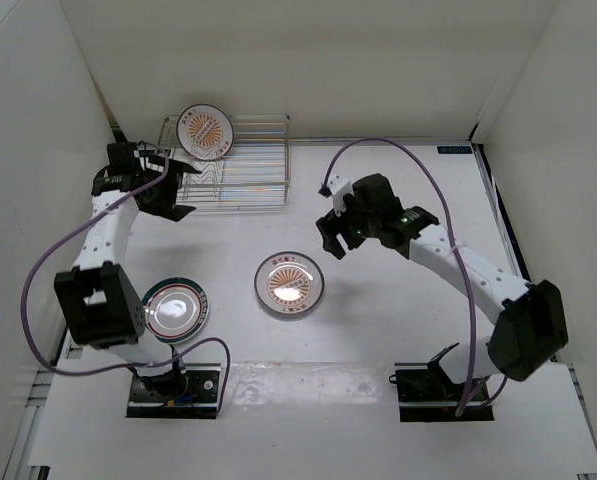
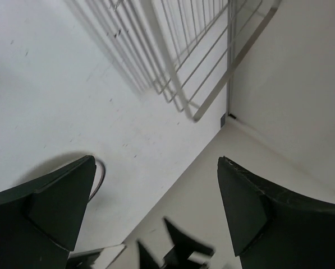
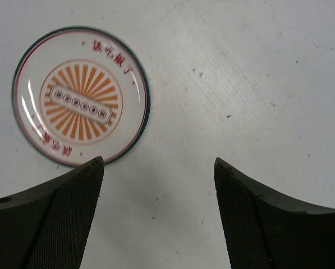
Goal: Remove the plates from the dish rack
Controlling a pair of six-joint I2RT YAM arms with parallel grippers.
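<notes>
- The rack (image 1: 240, 170) stands at the far left of the table (image 1: 408, 320), close to the back wall.
- One plate is in it: the racked plate (image 1: 205, 131), orange sunburst facing up toward the top camera, leans upright at the rack's far left corner.
- The table plate (image 1: 290, 284), also sunburst, lies flat near the table's middle, well apart from the rack.
- The pale plate (image 1: 176, 310) lies flat at the near left, just beside the left arm's base and lower link.
- The left gripper (image 1: 186, 190) sits at the rack's left near corner, jaws spread wide and holding nothing. Its wrist camera shows the rack's wires (image 2: 184, 61) ahead of the parted fingers (image 2: 49, 213) (whether a finger touches the wire, I cannot tell).
- The right gripper (image 1: 330, 238) hovers over bare table to the right of the rack and beyond the table plate, jaws likewise apart and empty.
- The right wrist view has the table plate (image 3: 80, 95) up and left of the gap, clear of both fingers (image 3: 268, 218).
</notes>
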